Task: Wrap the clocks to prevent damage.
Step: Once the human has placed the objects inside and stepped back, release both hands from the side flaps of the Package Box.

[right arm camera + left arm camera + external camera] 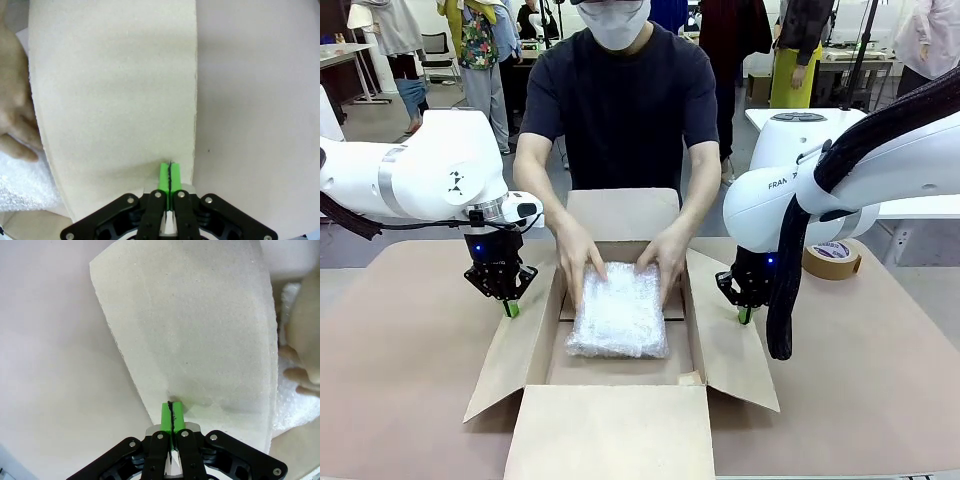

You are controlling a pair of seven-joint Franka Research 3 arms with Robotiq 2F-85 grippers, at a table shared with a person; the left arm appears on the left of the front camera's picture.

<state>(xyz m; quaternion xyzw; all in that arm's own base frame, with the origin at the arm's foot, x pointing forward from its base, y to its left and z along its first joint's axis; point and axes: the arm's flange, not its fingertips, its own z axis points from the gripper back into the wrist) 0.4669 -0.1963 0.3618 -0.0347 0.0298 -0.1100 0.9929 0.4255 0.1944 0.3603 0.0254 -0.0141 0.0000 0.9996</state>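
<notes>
The left gripper (510, 309) has its jaws pressed together on nothing, pointing down at the outer edge of the cardboard carton's left flap (512, 362). The right gripper (745, 315) mirrors it, also closed and empty, over the outer edge of the right flap (732, 352). Each wrist view shows the green pads (166, 416) meeting flat with only a dark seam between them, tips at the flap's surface; whether they press on it I cannot tell.

Only the front view takes in the whole carton (610, 432), open at the middle of the table (400, 390) with all its flaps spread. Flat on the carton's floor lies the bubble-wrap bundle (618, 312), its long axis running from the robot's side toward the person. The person's hands (578, 265) rest on its far end. The wrist views catch only a corner of the wrap and some fingers past the flap edges. A brown tape roll (833, 259) sits near the table's far right edge.
</notes>
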